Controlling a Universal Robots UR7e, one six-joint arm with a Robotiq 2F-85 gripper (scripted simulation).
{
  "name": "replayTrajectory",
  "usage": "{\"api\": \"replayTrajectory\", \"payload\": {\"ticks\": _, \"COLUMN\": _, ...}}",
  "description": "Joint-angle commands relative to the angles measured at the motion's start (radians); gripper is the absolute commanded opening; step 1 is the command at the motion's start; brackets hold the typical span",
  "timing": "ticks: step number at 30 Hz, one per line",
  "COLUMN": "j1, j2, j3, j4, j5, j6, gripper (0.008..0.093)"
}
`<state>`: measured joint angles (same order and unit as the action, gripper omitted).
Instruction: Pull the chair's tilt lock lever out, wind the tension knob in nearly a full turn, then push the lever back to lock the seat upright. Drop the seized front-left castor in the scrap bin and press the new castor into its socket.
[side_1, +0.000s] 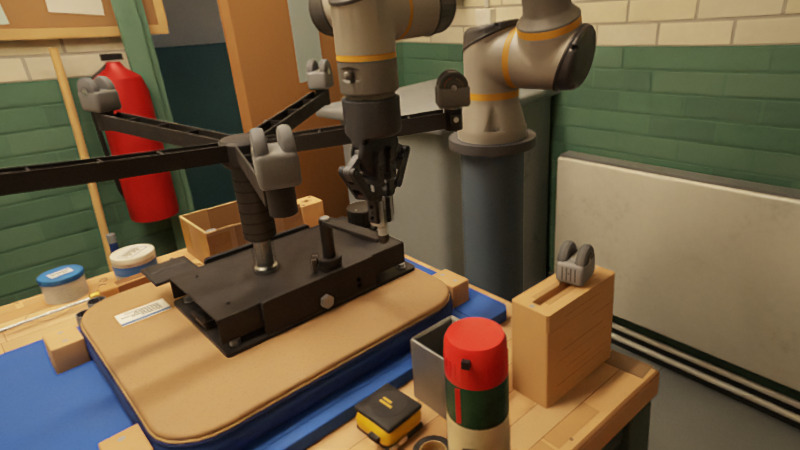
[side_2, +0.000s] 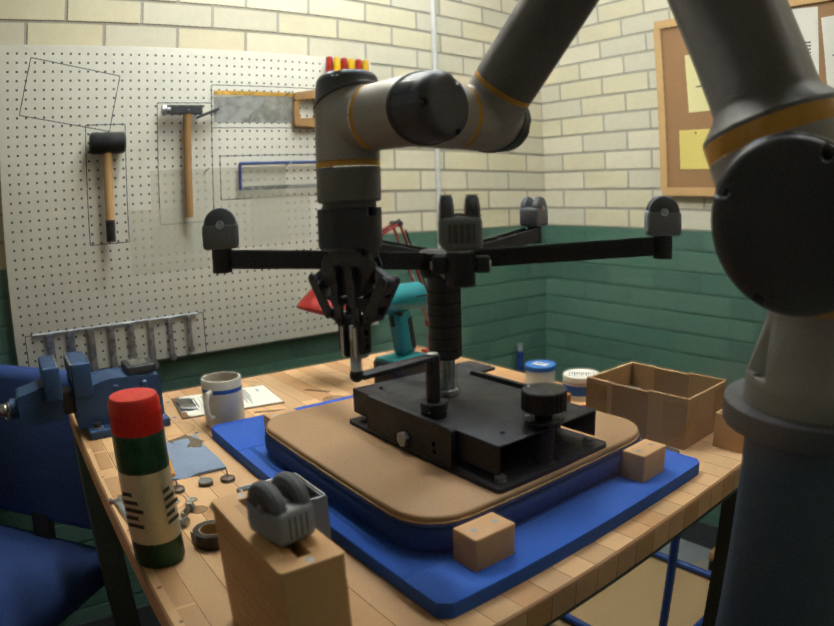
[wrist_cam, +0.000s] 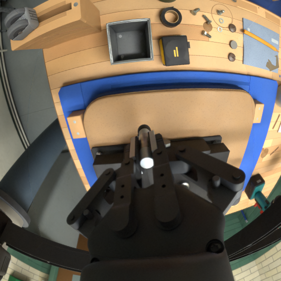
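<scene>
The tilt lock lever (side_1: 349, 228) (side_2: 394, 367) sticks out sideways from the black mechanism plate (side_1: 285, 277) (side_2: 471, 421) of the upturned chair, and its end knob (wrist_cam: 144, 129) sits between my fingertips. The tension knob (side_2: 543, 399) (side_1: 357, 212) stands on the plate's far side. The chair's star base spreads overhead, with a grey castor (side_1: 273, 156) (side_2: 460, 226) on the arm nearest the side camera. The new castor (side_1: 574, 264) (side_2: 279, 507) (wrist_cam: 18, 22) rests on a wooden block. The grey scrap bin (side_1: 431, 364) (wrist_cam: 129, 40) stands beside that block. My gripper (side_1: 381, 224) (side_2: 355, 350) (wrist_cam: 143, 146) is closing around the lever's end.
Behind the bench stand a pegboard with hammers (side_2: 108, 182), a red extinguisher (side_1: 137, 151) and my own pedestal (side_1: 492, 224). A spray can (side_1: 475, 380) (side_2: 143, 475), a tape measure (side_1: 387, 414) (wrist_cam: 175, 50), a cardboard box (side_2: 657, 401) and tubs (side_1: 61, 282) crowd the bench edges.
</scene>
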<state>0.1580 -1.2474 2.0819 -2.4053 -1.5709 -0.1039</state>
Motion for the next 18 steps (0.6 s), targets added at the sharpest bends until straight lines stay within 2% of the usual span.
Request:
{"api": "replayTrajectory", "payload": {"ticks": 1, "j1": 0.0, "j2": 0.0, "j3": 0.0, "j4": -0.001, "j5": 0.0, "j6": 0.0, "gripper": 0.008}}
{"api": "replayTrajectory", "payload": {"ticks": 18, "j1": 0.0, "j2": 0.003, "j3": -0.006, "j4": 0.001, "j5": 0.0, "j6": 0.017, "gripper": 0.008}}
